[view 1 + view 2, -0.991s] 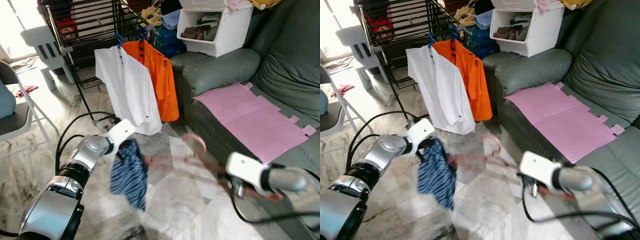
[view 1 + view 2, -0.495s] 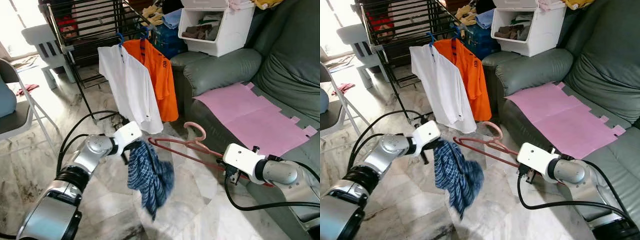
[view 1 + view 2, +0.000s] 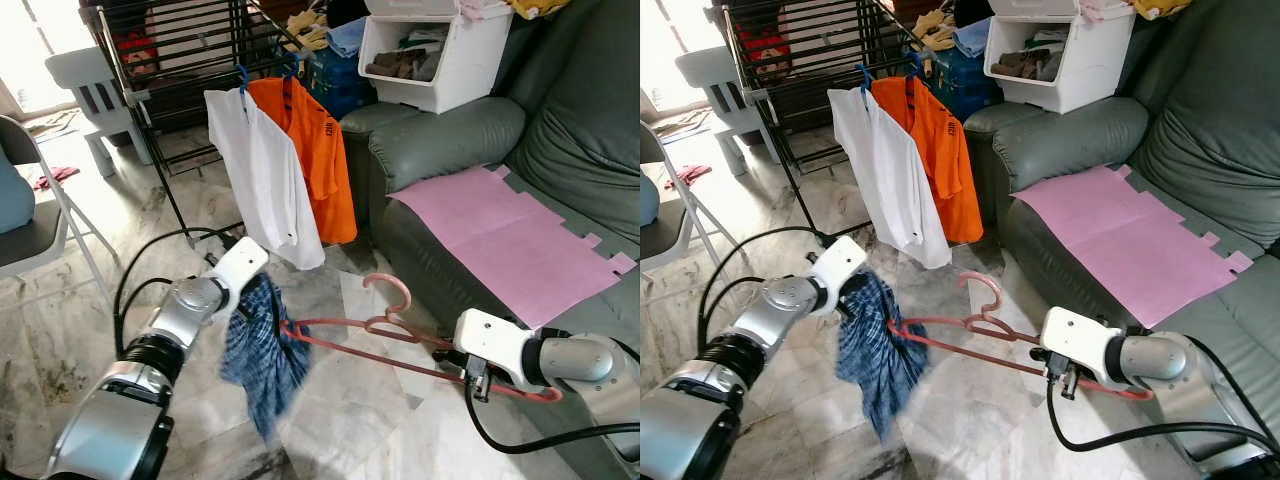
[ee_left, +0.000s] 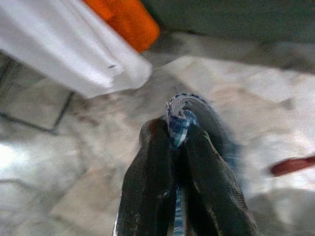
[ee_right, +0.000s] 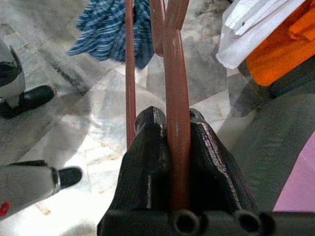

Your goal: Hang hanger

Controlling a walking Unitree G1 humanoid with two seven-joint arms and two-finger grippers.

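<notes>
The right end effector pinches the reddish-pink plastic hanger, which stretches leftward from it. The left end effector pinches the blue plaid cloth at the hanger's far tip.

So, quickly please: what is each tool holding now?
Left tool: shut on the blue cloth.
Right tool: shut on the hanger.

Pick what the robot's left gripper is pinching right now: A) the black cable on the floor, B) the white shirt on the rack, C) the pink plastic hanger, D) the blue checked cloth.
D: the left gripper has its black fingers closed on a fold of the blue checked cloth, which hangs beneath it.
</notes>
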